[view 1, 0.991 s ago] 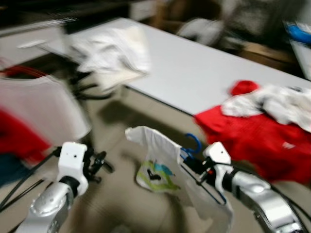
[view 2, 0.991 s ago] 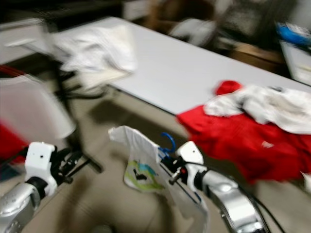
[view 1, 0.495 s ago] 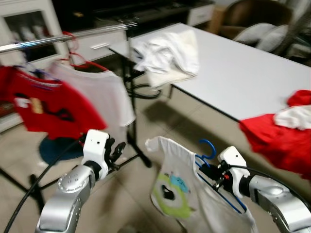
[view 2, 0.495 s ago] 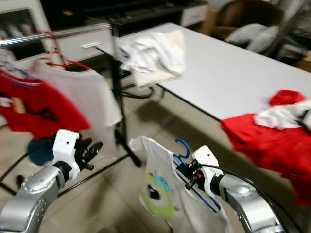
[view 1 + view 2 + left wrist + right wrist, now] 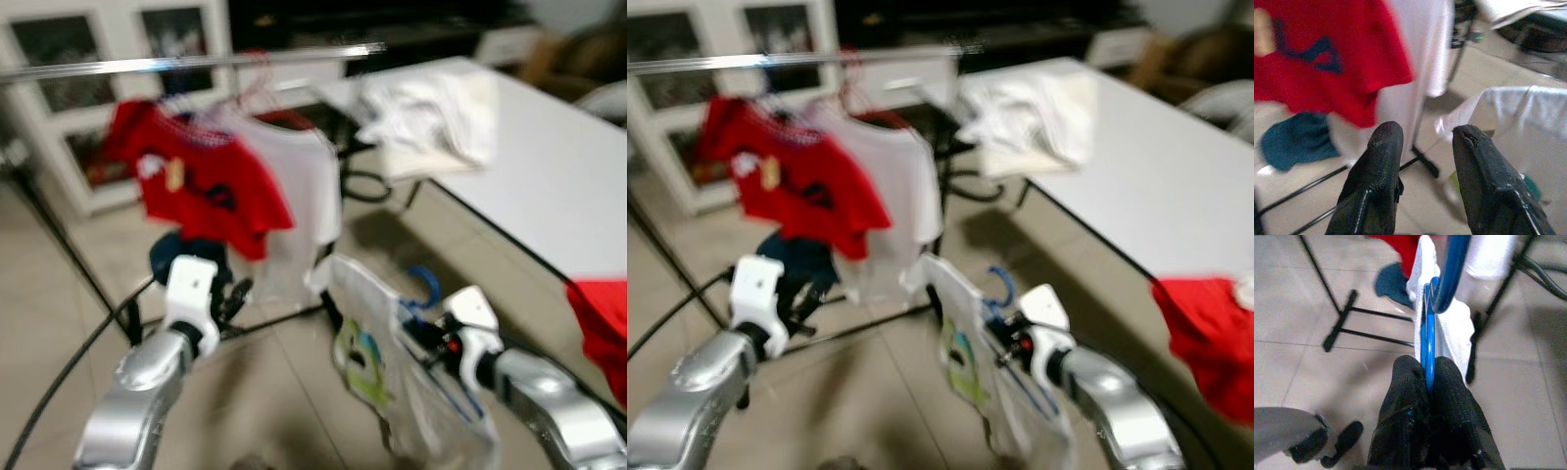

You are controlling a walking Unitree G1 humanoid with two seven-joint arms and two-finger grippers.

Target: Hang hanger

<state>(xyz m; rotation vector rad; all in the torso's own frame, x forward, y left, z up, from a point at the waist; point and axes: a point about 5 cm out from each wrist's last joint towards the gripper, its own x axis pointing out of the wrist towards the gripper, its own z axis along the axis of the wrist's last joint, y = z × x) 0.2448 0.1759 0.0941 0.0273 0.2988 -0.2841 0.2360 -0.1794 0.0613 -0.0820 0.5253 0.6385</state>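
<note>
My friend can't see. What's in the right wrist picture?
The right gripper pinches a blue hanger carrying a white shirt. Below are a tiled floor and the black feet of a clothes rack.

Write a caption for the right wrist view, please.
Right tool clamps the blue hanger carrying a white shirt.

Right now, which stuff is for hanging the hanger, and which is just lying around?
For the job:
blue hanger
white shirt on it
right gripper, jaws shut on the hanger
clothes rail

Just lying around:
red shirt already hung
white clothes on the table
blue cloth on the floor
</note>
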